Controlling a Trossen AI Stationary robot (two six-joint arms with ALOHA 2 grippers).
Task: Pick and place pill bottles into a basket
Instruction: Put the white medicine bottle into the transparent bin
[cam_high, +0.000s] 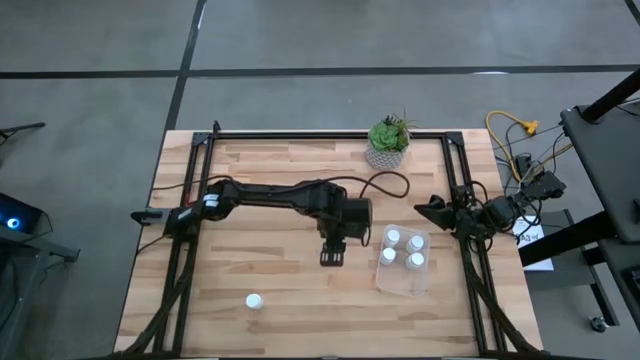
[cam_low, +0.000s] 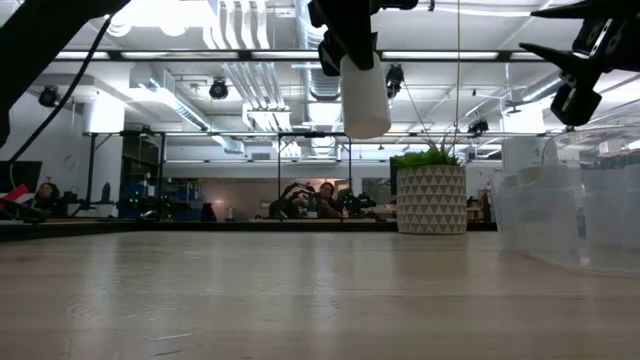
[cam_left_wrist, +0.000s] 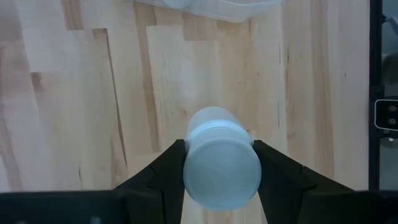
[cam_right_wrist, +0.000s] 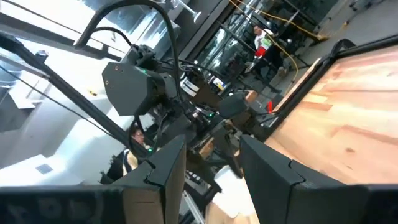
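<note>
While my left gripper (cam_high: 334, 256) hangs above the middle of the bench (cam_high: 270, 190), it pinches one pill bottle (cam_left_wrist: 219, 163): fingers (cam_left_wrist: 163, 173) closed part-way, one pressed to each side of the white body, round end facing the wrist camera. From bench height this held bottle (cam_low: 364, 95) hangs clear of the wood, well above it.

Item, basket (cam_high: 404, 266): clear rectangular bin, standing on the bench just beside my left gripper, toward my right arm. Contents: four pill bottles, white caps up, namely (cam_high: 394, 237), (cam_high: 416, 242), (cam_high: 388, 255) and (cam_high: 414, 260). From bench height the basket (cam_low: 570, 205) shows as pale see-through walls near the picture's right edge.

Item, loose pill bottle (cam_high: 255, 301): upright on the bench near the front edge, well apart from the basket and from both grippers.

Item, potted plant (cam_high: 387, 143): green leaves in a pale patterned pot, at the far edge of the bench.

Item, right gripper (cam_high: 432, 211): parked at the bench's right rail, near the basket, fingers (cam_right_wrist: 166, 165) spread with an empty gap between them, touching nothing.

Item, cables (cam_high: 515, 140): yellow and dark, on the floor beyond the right rail.
</note>
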